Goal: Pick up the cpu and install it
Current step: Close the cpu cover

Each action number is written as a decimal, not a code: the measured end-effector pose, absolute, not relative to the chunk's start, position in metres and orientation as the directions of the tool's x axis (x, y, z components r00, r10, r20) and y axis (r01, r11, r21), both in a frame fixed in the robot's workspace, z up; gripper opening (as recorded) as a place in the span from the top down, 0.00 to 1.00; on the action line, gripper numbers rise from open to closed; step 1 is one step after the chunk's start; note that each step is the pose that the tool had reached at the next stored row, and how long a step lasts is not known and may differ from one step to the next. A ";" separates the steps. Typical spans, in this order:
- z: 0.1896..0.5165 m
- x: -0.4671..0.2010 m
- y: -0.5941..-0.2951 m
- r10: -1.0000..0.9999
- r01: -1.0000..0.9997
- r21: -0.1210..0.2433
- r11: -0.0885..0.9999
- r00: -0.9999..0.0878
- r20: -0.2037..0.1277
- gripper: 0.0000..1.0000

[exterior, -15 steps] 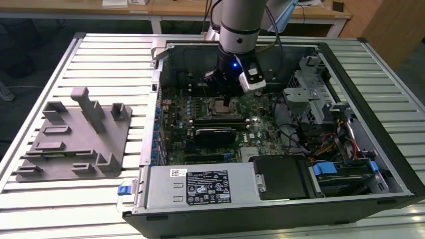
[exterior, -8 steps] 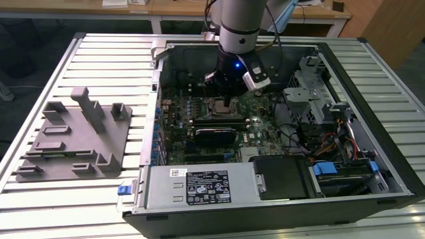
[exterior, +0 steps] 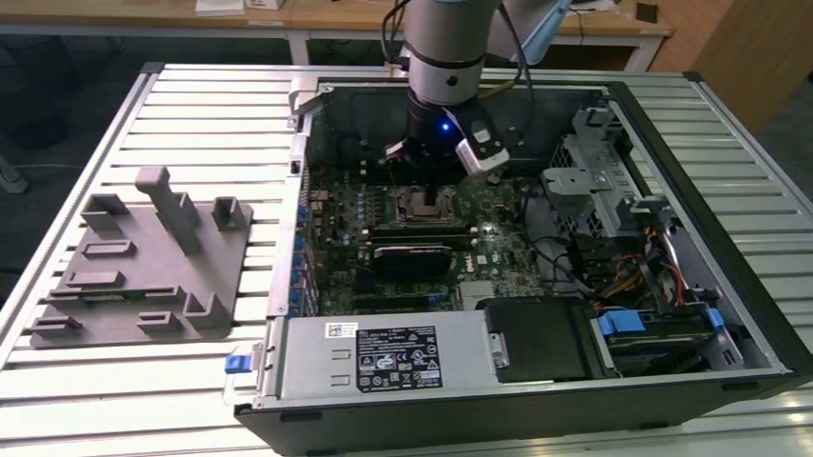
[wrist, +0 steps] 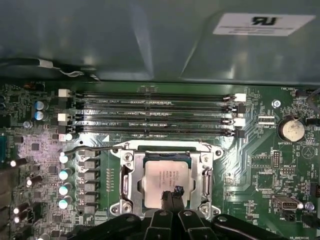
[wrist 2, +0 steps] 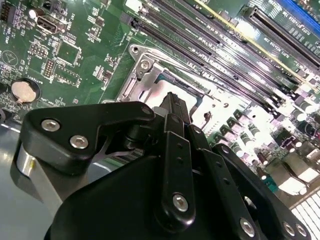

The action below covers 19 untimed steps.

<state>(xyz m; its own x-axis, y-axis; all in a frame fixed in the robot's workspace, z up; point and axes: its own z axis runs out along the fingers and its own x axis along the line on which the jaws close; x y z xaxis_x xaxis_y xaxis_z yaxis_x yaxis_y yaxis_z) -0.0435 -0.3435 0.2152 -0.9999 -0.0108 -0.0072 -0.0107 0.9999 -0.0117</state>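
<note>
The tool (wrist: 172,196) hangs low over the motherboard's socket, and in both wrist views its black fingers (wrist 2: 172,107) stand narrow, drawn together with nothing visible between them. Just under their tips lies the cpu (wrist: 162,175), flat and square in the socket frame (wrist: 131,172), its silvery top facing up. Whether the fingertips touch the plate or hover just above it I cannot tell.

By this look, the pick-up and the placing are done, because the chip sits in its seat and not in the tool. Whether the frame's thin wire lever (wrist: 95,148) is locked down I cannot tell, so the clamping may be what is left.

Beyond the socket run the long memory slots (wrist: 155,112). In the exterior view the arm (exterior: 445,48) reaches down into the open computer case (exterior: 711,190), which lies on the slatted bench (exterior: 190,114). The grey fixture tray (exterior: 140,276) stands well apart, toward the exterior view's left.
</note>
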 end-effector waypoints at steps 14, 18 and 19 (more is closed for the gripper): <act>0.211 -0.069 -0.344 -0.005 -0.005 -0.011 1.000 -1.000 -0.020 0.89; 0.209 -0.074 -0.344 -0.004 -0.004 -0.011 1.000 -1.000 -0.020 0.89; 0.208 -0.075 -0.344 -0.004 -0.004 -0.011 1.000 -1.000 -0.020 0.89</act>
